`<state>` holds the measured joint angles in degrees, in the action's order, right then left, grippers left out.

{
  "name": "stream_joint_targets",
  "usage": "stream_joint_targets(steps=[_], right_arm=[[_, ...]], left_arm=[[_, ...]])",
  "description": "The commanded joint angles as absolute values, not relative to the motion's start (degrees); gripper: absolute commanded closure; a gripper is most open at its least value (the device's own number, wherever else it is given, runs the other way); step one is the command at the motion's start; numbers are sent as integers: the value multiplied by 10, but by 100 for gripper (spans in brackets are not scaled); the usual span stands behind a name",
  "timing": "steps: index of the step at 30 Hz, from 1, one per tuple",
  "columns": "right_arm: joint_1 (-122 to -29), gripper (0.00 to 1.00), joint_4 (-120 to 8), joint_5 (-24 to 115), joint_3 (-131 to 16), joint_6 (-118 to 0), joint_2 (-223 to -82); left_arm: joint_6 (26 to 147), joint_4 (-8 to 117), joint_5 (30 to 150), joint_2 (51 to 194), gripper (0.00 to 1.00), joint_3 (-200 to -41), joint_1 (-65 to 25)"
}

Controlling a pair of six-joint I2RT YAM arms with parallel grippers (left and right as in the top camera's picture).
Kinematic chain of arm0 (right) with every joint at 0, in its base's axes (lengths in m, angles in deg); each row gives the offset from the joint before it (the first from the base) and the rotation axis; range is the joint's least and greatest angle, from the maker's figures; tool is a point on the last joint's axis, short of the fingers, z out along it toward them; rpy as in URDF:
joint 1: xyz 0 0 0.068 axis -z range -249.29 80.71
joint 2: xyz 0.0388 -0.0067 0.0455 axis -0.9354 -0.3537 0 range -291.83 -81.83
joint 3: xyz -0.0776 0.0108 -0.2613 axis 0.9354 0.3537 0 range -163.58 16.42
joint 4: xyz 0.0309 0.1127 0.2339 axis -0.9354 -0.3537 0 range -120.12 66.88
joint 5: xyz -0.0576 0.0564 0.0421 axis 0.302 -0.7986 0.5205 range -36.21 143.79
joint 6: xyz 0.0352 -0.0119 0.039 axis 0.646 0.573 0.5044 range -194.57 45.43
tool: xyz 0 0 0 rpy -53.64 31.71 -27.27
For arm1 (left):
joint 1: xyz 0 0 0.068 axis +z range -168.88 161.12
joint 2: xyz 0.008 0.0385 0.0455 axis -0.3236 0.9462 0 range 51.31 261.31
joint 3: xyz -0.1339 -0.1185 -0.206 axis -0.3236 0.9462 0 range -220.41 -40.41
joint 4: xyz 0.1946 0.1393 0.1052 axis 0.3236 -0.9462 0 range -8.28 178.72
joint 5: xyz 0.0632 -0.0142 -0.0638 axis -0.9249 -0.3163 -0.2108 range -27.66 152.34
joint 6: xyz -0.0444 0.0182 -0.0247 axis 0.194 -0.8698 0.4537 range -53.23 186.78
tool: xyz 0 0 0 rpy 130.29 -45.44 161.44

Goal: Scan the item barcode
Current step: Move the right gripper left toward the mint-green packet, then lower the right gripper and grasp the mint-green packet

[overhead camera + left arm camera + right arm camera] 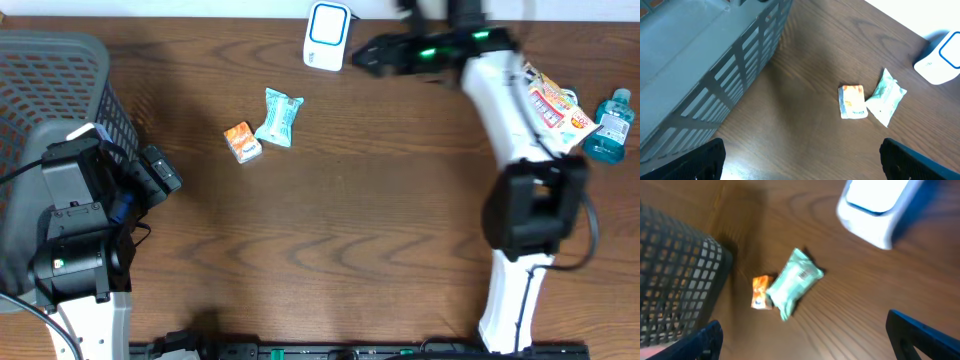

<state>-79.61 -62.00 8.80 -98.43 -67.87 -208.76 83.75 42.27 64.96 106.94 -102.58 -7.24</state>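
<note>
- Firstly, nearest the robot's side, the left gripper (pixel 160 172) sits at the left of the brown wood-grain table (pixel 350 250), close against the grey plastic lattice basket (pixel 60 60). Its wrist view shows the dark fingertips (pixel 705 160) spread wide at the lower corners, with nothing between them.
- Further out, left of centre, the small orange-and-white rectangular packet (pixel 241 141) lies flat on the wood.
- Just beyond it and to its right lies the mint-green crinkled foil packet (pixel 279 117), also flat on the table. One end meets the orange packet (whether it overlaps or only touches, I cannot tell).
- From the right wrist camera, a small dark-striped patch that looks like a barcode (pixel 803 275) faces up on the mint-green packet (the view is blurred).
- Both packets lie well apart from either gripper.
- At about the same depth on the far right, a glossy multicoloured snack bag (pixel 550 105) lies partly under the right arm's white link. A translucent blue plastic bottle (pixel 610 125) is just beside it.
- Farthest out, the right gripper (pixel 365 55) has its fingertips (pixel 920 335) set wide apart and holds nothing.
- The right gripper sits just to the right of the white-and-blue box-shaped scanner (pixel 327 35), which stands at the table's far edge.
</note>
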Motion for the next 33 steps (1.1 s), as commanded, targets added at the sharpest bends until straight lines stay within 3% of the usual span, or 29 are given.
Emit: stream_joint_targets(steps=[1,8,22,33], right_arm=[[-844,2,-583,140,-979,-595,-2121],[-943,3,-498,286,-979,-454,-2174],[-1079,1,-466,649,-979,-433,-2210],[-1091,3,-469,663,-979,-403,-2244]], left_arm=[[842,422,643,1070,2,-1029,-69],[842,422,643,1070,3,-1029,-69],[842,422,643,1070,2,-1029,-69],[842,422,643,1070,2,-1029,-69]])
